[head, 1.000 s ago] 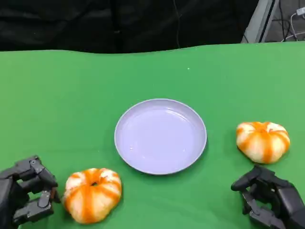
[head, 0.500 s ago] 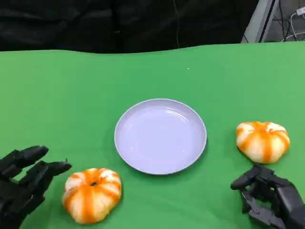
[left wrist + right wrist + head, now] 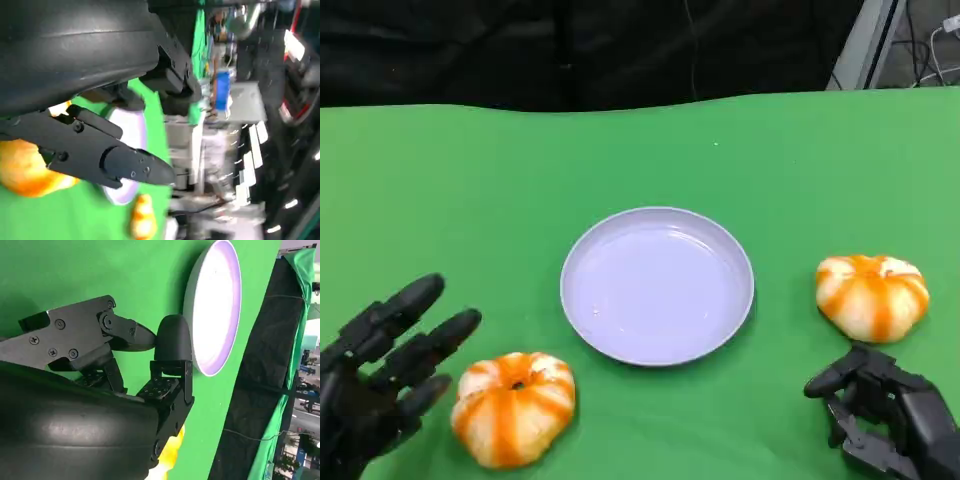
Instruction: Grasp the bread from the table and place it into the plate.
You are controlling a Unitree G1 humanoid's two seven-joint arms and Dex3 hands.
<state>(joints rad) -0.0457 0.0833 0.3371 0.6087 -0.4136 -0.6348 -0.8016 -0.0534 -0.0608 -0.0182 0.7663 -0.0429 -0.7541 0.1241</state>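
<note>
We judged the reach under way: our left hand (image 3: 382, 375) lay spread and empty just beside the near bread (image 3: 513, 407), needing to close on it before the plate (image 3: 657, 285).

Glossy smooth plate (image 3: 657, 285), matt green cloth table (image 3: 470, 190), glazed bread (image 3: 515, 407)

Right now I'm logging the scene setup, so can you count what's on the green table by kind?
Round orange-and-white striped bread rolls: 2, one near the left hand, one near the right hand
Round pale lavender plastic plate: 1
Total: 3
</note>
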